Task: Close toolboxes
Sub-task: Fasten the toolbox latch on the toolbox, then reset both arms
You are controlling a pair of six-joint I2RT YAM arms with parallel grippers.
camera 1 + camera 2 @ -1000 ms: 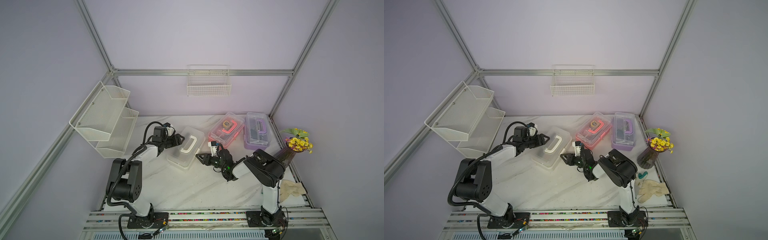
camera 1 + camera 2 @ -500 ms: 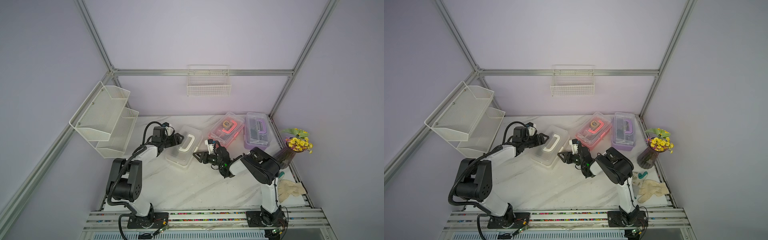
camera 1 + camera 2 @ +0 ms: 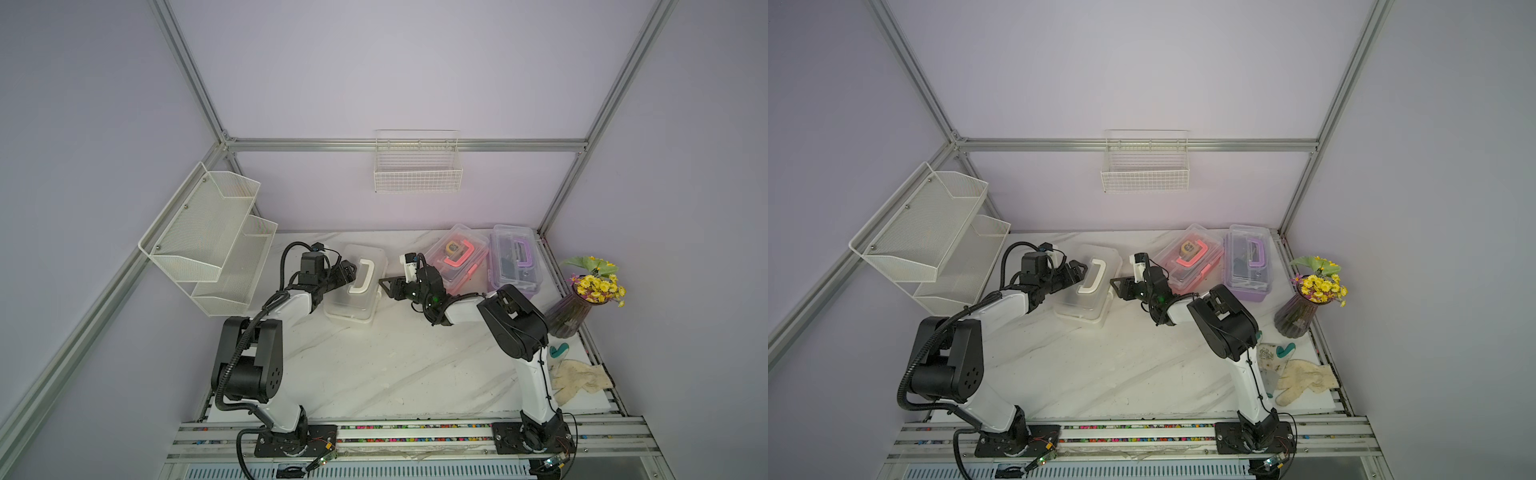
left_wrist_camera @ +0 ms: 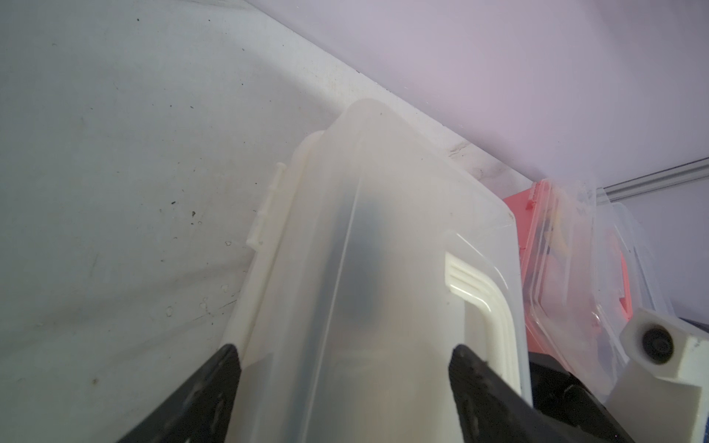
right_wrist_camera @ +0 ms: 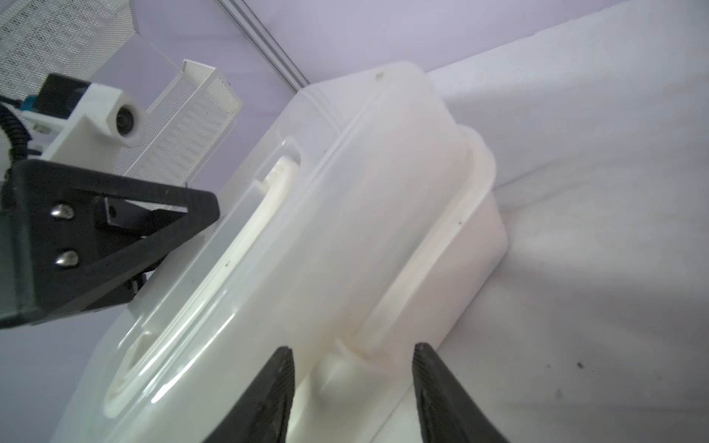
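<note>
White toolbox (image 3: 353, 286) sits at eleven o'clock on the desk (image 3: 395, 365), lid down. Left hand (image 3: 350, 271) spread wide over it, empty. Right hand (image 3: 386, 286) half-open at the latch, empty. An uneven push could skid the box, latch unsnapped.

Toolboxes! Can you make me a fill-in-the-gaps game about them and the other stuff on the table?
1. The left tool and the right tool both face the ___ toolbox.
2. The middle toolbox has a ___ handle.
3. The vase holds ___ flowers.
4. The corner toolbox, nearest the vase, has a ___ base.

Missing words: white, pink, yellow, purple.
</note>
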